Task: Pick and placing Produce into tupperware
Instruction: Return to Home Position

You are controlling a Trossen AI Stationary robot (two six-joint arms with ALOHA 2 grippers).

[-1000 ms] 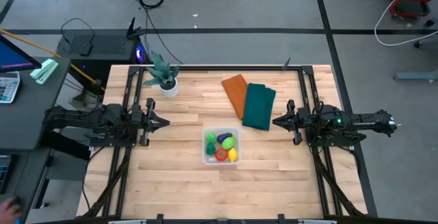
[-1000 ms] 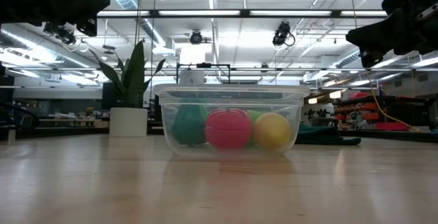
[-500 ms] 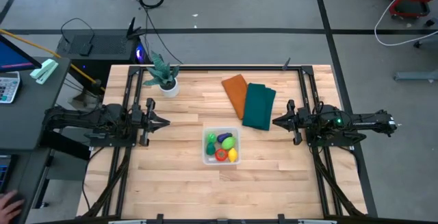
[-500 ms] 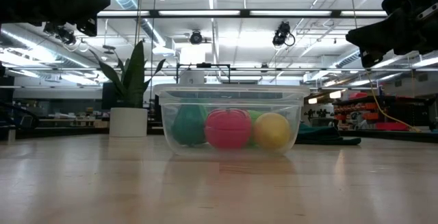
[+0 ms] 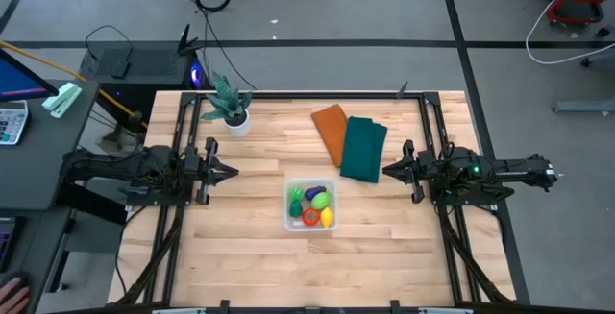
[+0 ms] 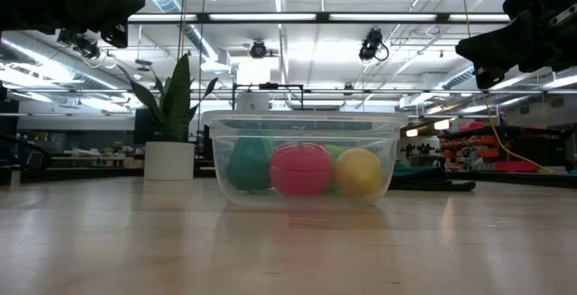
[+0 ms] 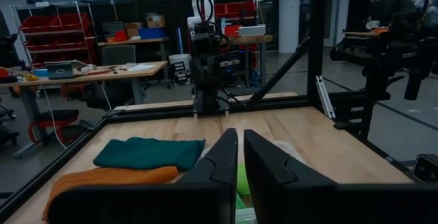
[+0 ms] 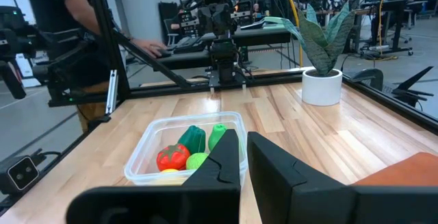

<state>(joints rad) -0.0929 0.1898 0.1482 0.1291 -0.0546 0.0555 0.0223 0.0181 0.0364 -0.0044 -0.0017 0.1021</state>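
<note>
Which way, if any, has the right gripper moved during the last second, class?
No. In the high view the right gripper sits at the same spot beside the dark green cloth as before.

The tupperware is clear. The produce in it is red, yellow, purple, light green and dark green. There is an orange cloth, a dark green cloth and a white pot.

Seemingly 6 produce inside tupperware.
</note>
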